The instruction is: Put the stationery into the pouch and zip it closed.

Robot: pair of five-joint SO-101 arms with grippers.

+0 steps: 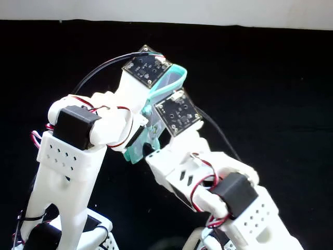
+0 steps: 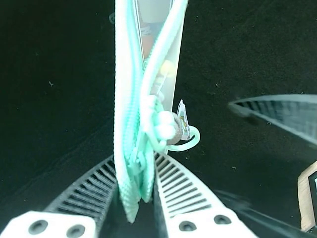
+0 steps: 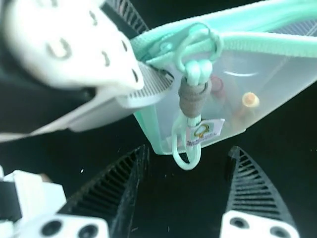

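Between the ribbed fingers (image 2: 89, 188) of the left hand (image 2: 136, 157), one end of the pouch (image 2: 126, 89) is pinched edge-on; this hand is thus seen clenched and grasping the pouch. Just past its fingertips, a mint pull cord (image 2: 166, 126) with a brown bead and a small white tag (image 2: 182, 119) is seen hanging from the zipper. Beyond that spot the two mint zipper bands (image 2: 171, 29) are parted, so the mouth is left open along the rest of its length.

The right hand (image 3: 188, 148) is held released, its two fingers spread wide. The loop of the cord is hung between the fingertips and appears to be touched by neither.

Through the pouch's translucent wall some stationery (image 3: 250, 100) is dimly made out, one piece with a round tan end and another reddish; more cannot be told.

In the high view the pouch is seen against the black surface (image 1: 270, 78), its mint rim running from 12 o'clock of the middle toward 8 o'clock. The left arm (image 1: 67, 156) is raised from 7 o'clock, the right arm (image 1: 234, 203) from 5 o'clock, and the pouch is flanked by both.
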